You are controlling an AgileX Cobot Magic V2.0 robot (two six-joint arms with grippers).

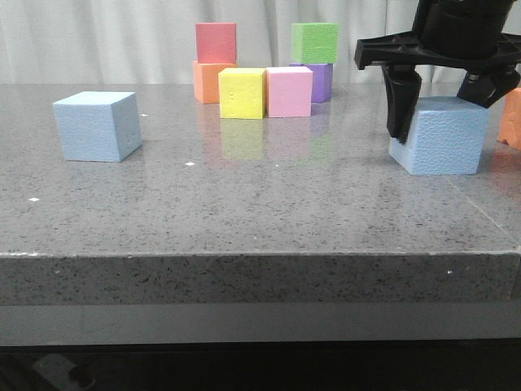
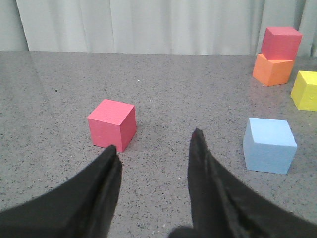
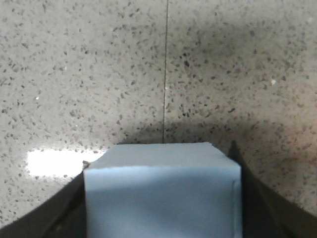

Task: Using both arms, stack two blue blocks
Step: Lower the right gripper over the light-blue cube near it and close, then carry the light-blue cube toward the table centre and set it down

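One pale blue block (image 1: 96, 126) rests on the grey table at the left, with no gripper near it; the left wrist view shows it as well (image 2: 269, 145). The other blue block (image 1: 442, 136) is at the right, slightly tilted. My right gripper (image 1: 440, 114) comes down over it with a black finger against each side. In the right wrist view this block (image 3: 161, 198) fills the space between the fingers of the right gripper (image 3: 158, 156). My left gripper (image 2: 154, 140) is open over bare table, holding nothing; it is out of the front view.
At the back stand a red cube (image 1: 216, 42) on an orange one (image 1: 207, 81), a yellow cube (image 1: 242, 93), a pink cube (image 1: 290, 91), and a green cube (image 1: 314, 42) on a purple one (image 1: 321, 80). An orange piece (image 1: 511, 118) sits at the far right. A red cube (image 2: 112, 124) lies just beyond the left fingers.
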